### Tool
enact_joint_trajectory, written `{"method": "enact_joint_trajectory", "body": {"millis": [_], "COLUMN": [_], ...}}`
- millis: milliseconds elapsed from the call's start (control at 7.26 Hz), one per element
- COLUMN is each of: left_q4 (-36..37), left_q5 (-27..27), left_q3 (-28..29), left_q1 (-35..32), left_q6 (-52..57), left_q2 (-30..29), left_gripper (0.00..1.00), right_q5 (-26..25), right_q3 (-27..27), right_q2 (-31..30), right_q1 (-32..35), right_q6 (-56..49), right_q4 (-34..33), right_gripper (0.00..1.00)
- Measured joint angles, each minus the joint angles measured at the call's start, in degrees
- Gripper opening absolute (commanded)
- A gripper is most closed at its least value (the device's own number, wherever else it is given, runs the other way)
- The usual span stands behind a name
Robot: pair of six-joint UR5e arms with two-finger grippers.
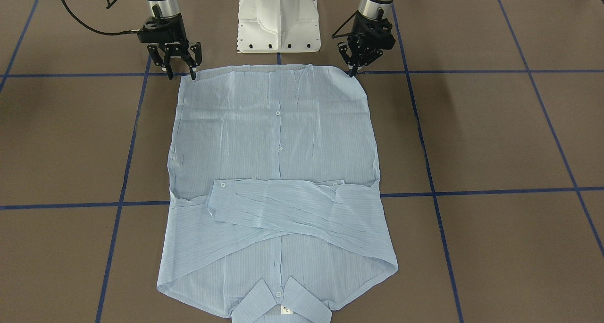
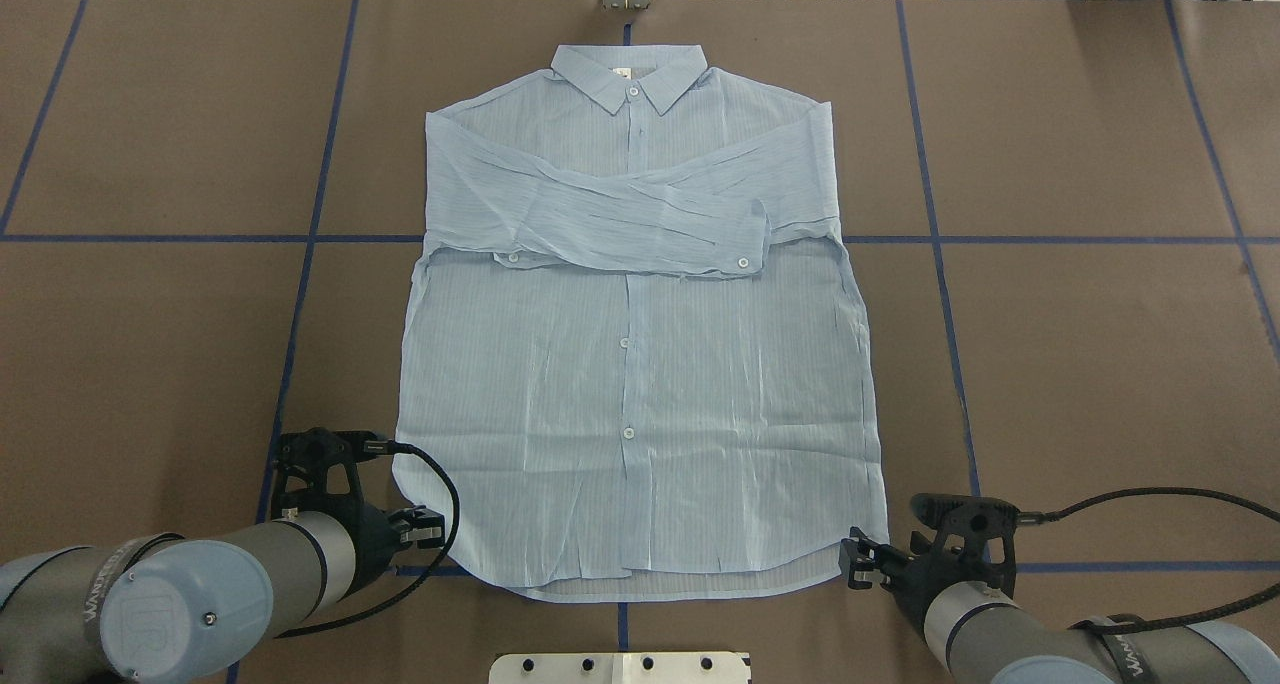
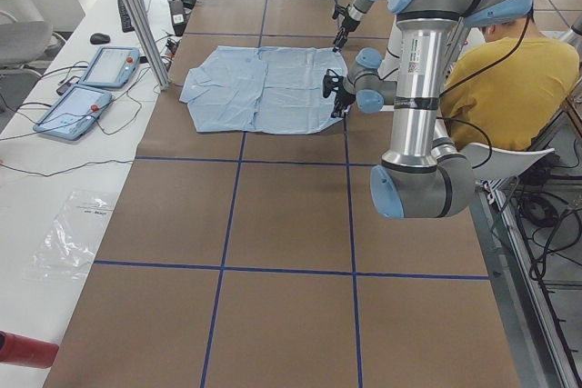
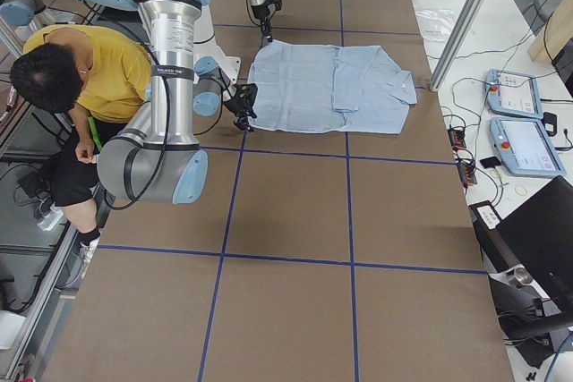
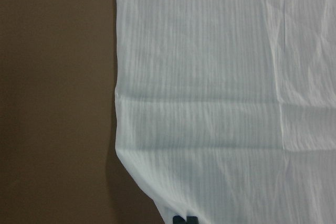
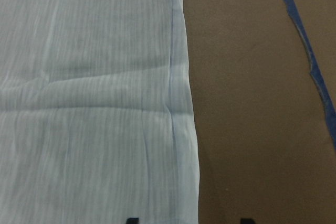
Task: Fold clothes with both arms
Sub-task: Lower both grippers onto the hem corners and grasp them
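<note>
The pale blue striped shirt [image 1: 278, 139] lies flat, buttons up, collar away from the robot and both sleeves folded across the chest; it also shows in the overhead view [image 2: 640, 384]. My left gripper [image 1: 352, 72] is at the hem corner on my left, its fingertips [image 5: 184, 219] shut together on the shirt's edge [image 5: 220, 103]. My right gripper [image 1: 180, 73] is open at the other hem corner. In the right wrist view [image 6: 188, 220] its fingertips straddle the shirt's side edge [image 6: 89, 103]. Both grippers also show in the overhead view, left [image 2: 420, 529] and right [image 2: 858, 556].
The white pedestal base [image 1: 278, 21] stands between the arms just behind the hem. Blue tape lines [image 2: 935, 239] grid the brown table. A person in yellow [image 3: 514, 70] sits behind the robot. Control pendants [image 3: 91, 88] lie on the side bench beyond the collar.
</note>
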Motion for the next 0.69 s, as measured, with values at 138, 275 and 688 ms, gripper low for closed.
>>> {"method": "enact_joint_trajectory", "body": {"millis": [138,275,688], "left_q4": [0.02,0.03,0.03], "left_q5": [0.01,0.02,-0.04], "left_q3": [-0.23,-0.35,-0.41], "left_q1": [0.00,0.00,0.00], "left_q6": [0.00,0.00,0.00], "left_q2": [0.06,0.09,0.11], "left_gripper": [0.00,0.00,0.00], "right_q5": [-0.09,-0.16,-0.23], "right_q3": [-0.50,-0.83,-1.29], "right_q2": [0.34,0.44,0.59], "right_q1": [-0.17,-0.36,-0.58], "right_q6": [-0.03,-0.05,-0.17], "right_q4": [0.01,0.02,0.01], "right_gripper": [0.50,0.39,0.00]}}
